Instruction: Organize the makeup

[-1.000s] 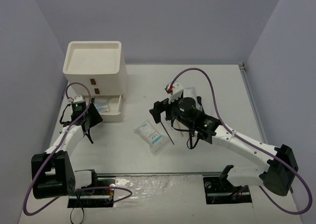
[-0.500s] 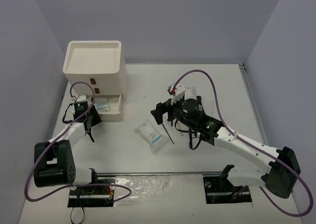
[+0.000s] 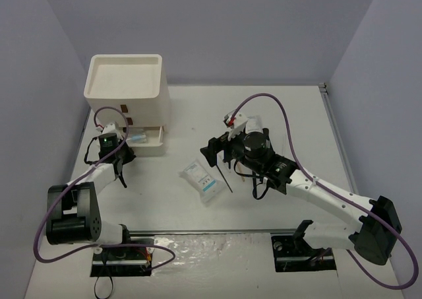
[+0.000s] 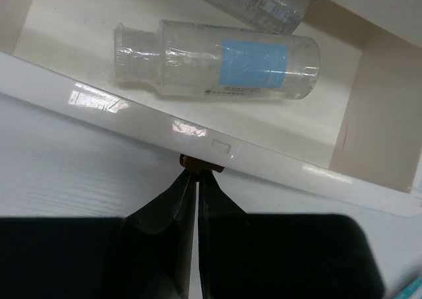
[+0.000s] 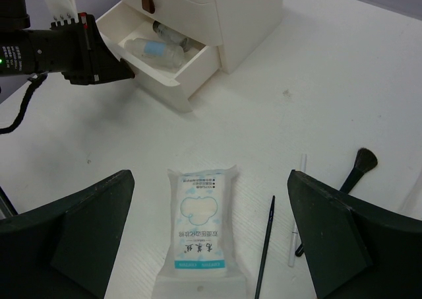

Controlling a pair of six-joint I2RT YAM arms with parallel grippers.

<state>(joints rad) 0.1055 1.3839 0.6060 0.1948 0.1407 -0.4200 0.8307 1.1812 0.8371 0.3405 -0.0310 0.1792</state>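
White packet [image 5: 201, 230] with blue print lies flat on the table [image 3: 283, 107], low centre of the right wrist view, directly under the right gripper [image 3: 219, 151]. Jaws released and standing wide, one finger at each lower corner of that view, nothing held. Packet's long axis runs bottom to top of the frame, near enough straight; the jaw gap runs left to right. So the fingers straddle its short width: judged a workable line for a straight descent with no wrist turn. A clear film edge shows at its lower end; possibly a second packet beneath, cannot tell

Just right of the packet: thin black stick [image 5: 266, 243], roughly parallel to it. Next a thin white stick [image 5: 297, 210], then a black brush [image 5: 359, 166] toward the right edge, head uppermost. Close neighbours; the right-hand finger could catch the black stick going down

Far, upper left of the same view: bottom drawer [image 5: 191, 74] of the white drawer box [image 3: 125, 81] stands partly open, two clear tubes [image 4: 217, 61] lying inside, one blue-labelled. At the drawer front sits the left gripper [image 4: 196, 173], jaws clenched, tips against the brown tab [image 4: 198, 162]; whether the tab is pinched, cannot tell. Left arm is well apart from the packet; right arm is the nearer one
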